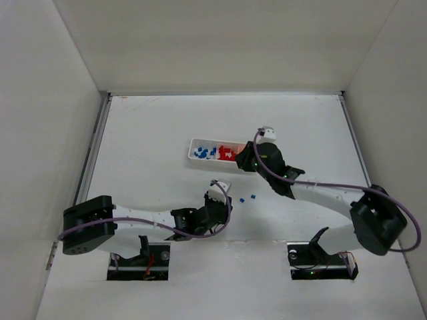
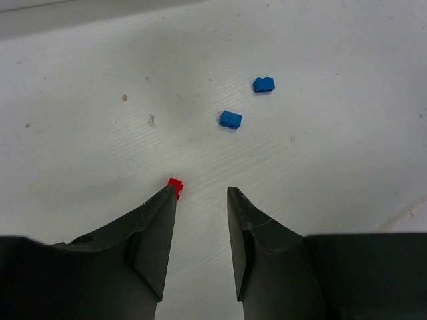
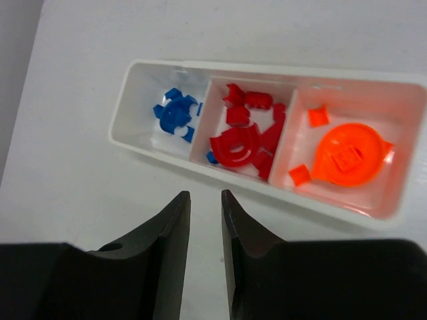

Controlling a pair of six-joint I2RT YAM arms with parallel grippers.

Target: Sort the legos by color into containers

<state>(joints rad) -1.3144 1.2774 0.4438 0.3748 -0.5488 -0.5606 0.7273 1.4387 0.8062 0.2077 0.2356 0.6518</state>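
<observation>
From above, the long shallow white plastic tray (image 1: 193,149), divided into three compartments, is seen at mid-table. Two small blue plastic bricks (image 1: 253,196) lie loose on the white table (image 1: 147,133), near the tray and on its near side.

In the left wrist view, the left gripper (image 2: 202,191) is held with its jaws apart and nothing between them. A tiny red plastic brick (image 2: 175,184) sits right at the tip of one finger rather than in the gap, and the blue bricks lie beyond. If the jaws were closed from here, the red brick would probably be missed or flicked away.

In the right wrist view, the right gripper (image 3: 205,195) is slightly parted and empty, just short of the tray, where blue, red and orange pieces are kept apart. A bluish bit appears to sit in the red compartment, which may be a sorting error.
</observation>
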